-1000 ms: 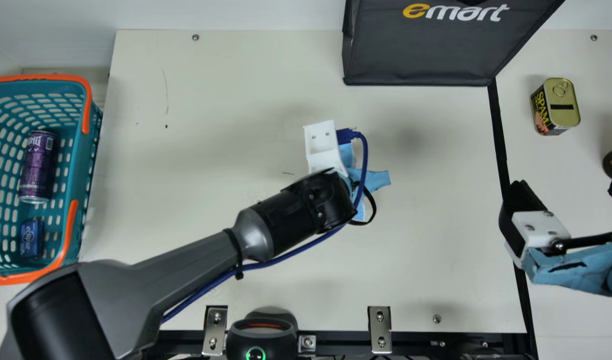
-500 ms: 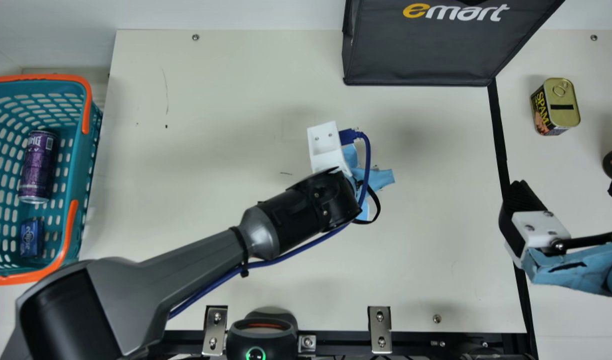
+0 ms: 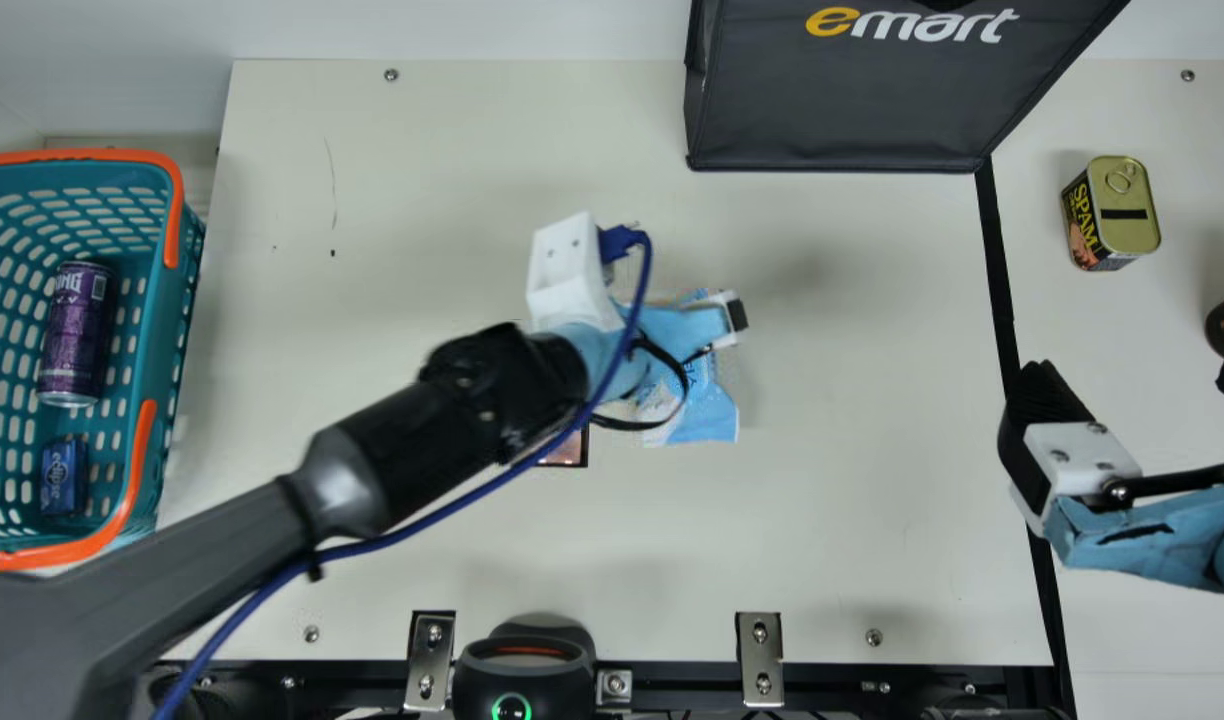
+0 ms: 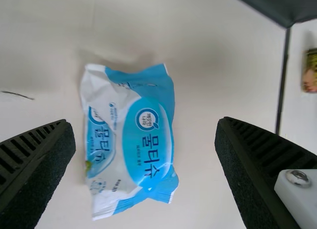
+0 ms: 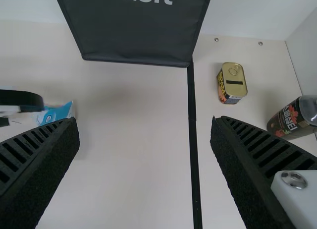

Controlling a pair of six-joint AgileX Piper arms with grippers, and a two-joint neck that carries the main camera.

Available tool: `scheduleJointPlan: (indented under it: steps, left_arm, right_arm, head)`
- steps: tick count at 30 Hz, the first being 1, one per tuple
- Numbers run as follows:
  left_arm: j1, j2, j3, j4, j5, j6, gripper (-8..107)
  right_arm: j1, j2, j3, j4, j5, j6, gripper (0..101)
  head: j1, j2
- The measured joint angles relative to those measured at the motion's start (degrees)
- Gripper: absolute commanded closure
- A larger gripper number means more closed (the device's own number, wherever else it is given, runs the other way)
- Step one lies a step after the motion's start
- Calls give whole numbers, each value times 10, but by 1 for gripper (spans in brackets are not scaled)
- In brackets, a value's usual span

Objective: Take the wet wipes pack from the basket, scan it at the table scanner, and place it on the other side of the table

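From my end, the left gripper (image 4: 144,121) is the nearer one, its fingers parted and gripping nothing. The wet wipes pack (image 4: 130,140) lies on the table (image 3: 852,520), framed between them — long axis running roughly the way they point, so I judge closing would pinch its narrower width. My right gripper (image 5: 145,120), spread too, waits by the black strip (image 3: 1002,270), well apart from the pack. Print covers the oval label (image 4: 147,144); pale lettering marks the dark bag (image 3: 832,110) — and the tin (image 3: 1112,212) is printed too.
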Motion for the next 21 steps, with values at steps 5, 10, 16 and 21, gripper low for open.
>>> scheduleJointPlan:
  steps: [5,10,16,21]
  left_arm:
    - [40,-85,86,-70,-66,91,9]
    - [72,-171,162,-147,-86,187,9]
    - [120,-270,221,-227,-52,313,9]
    - [172,-341,244,-273,-1,416,9]
  right_arm:
    - [0,0,0,0,0,0,6]
    - [0,0,0,0,0,0,6]
    - [0,0,0,0,0,0,6]
    - [0,0,0,0,0,0,6]
  head:
    - [1,0]
    - [1,0]
    - [1,0]
    - [0,0]
